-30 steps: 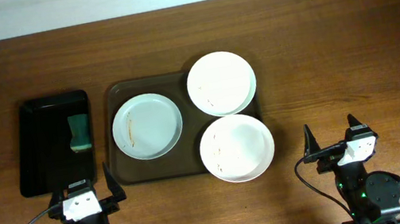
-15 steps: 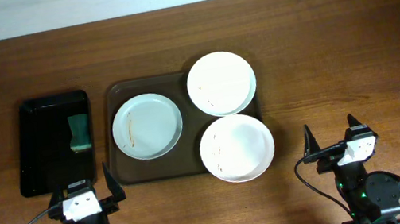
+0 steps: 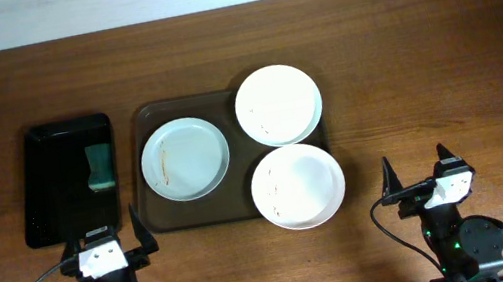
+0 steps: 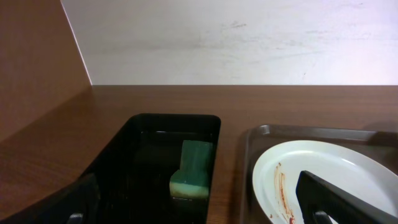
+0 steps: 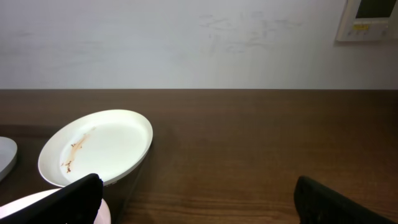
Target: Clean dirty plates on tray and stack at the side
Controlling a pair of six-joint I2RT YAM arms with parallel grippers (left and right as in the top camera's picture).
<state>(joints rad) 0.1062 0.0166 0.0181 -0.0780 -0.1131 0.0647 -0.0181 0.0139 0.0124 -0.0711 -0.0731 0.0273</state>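
Black tray [image 3: 67,180]: lies at the far left of the wooden surface [image 3: 440,50], just beside the brown tray, with a narrow gap between them.
Sponge [image 3: 100,166]: green, inside the black tray, against its right wall.
Left fingers [image 3: 143,231]: spread wide with nothing between them, near the front edge of the surface, just in front of the black tray's near right corner.
Brown tray [image 3: 142,118]: sits in the middle of the surface and carries all three plates.
Pale blue-grey plate [image 3: 186,158]: flat on the left half of the brown tray, with a brownish streak down its left side.
Far white plate [image 3: 278,104]: at the tray's back right corner, its rim hanging over the tray's edge, with faint specks inside.
Near white plate [image 3: 297,186]: at the tray's front right corner, overhanging the near edge, touching or almost touching the far white plate.
Right fingers [image 3: 388,180]: wide apart and holding nothing, near the front edge, to the right of the near white plate and clear of it.
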